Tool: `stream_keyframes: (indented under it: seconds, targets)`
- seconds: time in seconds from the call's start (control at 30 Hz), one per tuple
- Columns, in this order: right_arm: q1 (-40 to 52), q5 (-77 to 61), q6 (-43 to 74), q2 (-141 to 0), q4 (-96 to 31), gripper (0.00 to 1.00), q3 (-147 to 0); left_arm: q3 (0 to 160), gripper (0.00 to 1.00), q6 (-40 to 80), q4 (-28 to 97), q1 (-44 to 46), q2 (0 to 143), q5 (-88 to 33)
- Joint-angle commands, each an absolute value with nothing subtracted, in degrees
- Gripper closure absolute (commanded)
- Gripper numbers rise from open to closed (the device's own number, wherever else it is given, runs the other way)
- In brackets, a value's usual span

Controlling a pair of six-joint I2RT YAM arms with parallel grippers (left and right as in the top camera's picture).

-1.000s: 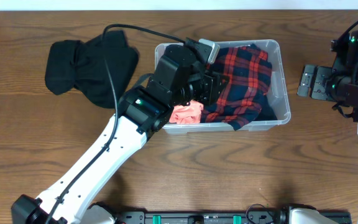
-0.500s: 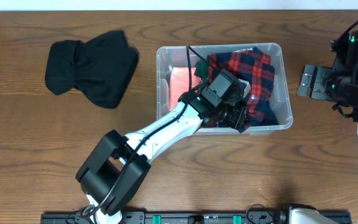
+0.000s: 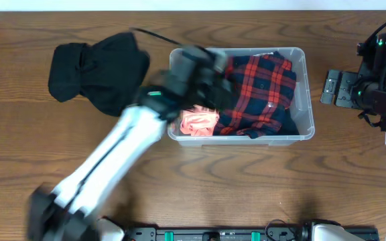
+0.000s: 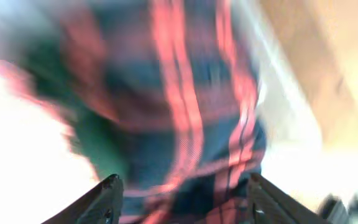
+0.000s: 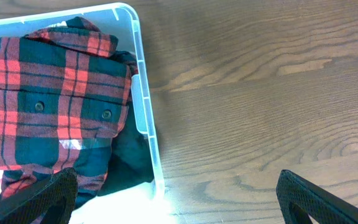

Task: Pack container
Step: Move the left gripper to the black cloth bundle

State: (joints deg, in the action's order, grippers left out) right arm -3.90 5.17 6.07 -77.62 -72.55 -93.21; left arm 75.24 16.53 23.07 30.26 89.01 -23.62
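Container: we are finding the clear container (image 3: 306, 100) sitting right of centre on the surface (image 3: 246, 181). A plaid shirt (image 3: 263, 90) is filling its 3 o'clock half and a coral garment (image 3: 200, 123) is lying at its 7 o'clock corner.
Left pincer: the left pincer (image 4: 182, 199) is hanging wide with nothing between its fingers, over the blurred shirt.
Change: half a second ago the left arm (image 3: 122, 144) was reaching into the 5 o'clock corner. Now it is sweeping, blurred, across the 9 o'clock end.
Meaning: we are judging the shirt released and this arm leaving.
Black garment: the black garment (image 3: 99, 70) is waiting outside at 9 o'clock, unpacked.
Right pincer: the right pincer (image 5: 176, 193) is idling wide and empty at 3 o'clock.
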Motion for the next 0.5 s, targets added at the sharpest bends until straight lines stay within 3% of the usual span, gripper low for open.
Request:
stream_keyframes:
  seconds: [0.0,0.27,0.47]
  targets:
    - [-4.21,5.8,6.57,-78.02,-72.58,0.01,-92.92,75.9,0.26,15.03,27.64,21.63,78.13,-15.05]
    - [-4.21,5.76,6.59,-78.02,-72.51,0.01,-92.92,75.88,0.13,15.03,40.97,-6.17,75.72,-15.29]
    - [-4.21,5.78,6.59,-78.04,-72.51,0.01,-92.9,75.88,0.07,11.09,39.81,-21.74,86.04,-26.63]
